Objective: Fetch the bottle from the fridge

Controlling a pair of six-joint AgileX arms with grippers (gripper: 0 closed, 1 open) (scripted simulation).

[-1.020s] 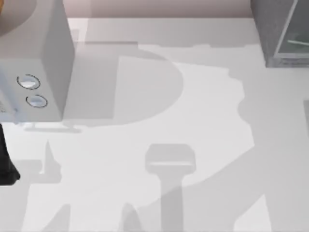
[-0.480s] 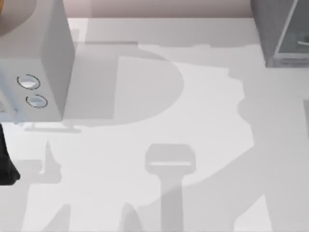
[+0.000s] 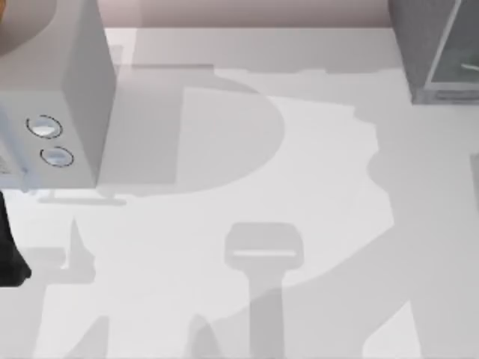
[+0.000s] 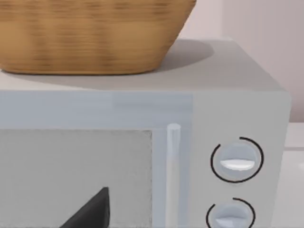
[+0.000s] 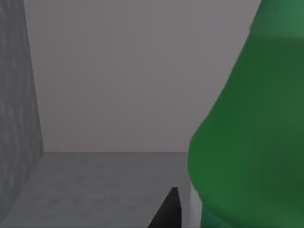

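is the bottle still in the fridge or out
In: the bottle stands on the fridge floor, its grey walls behind it.

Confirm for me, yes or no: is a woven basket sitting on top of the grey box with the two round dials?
Yes, in the left wrist view a tan woven basket rests on the flat top of the grey box, above its two dials.

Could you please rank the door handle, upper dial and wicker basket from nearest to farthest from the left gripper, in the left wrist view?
From the left gripper:
1. Door handle, on the grey box's front.
2. Upper dial, farther along that front.
3. Wicker basket, up on the box's top.
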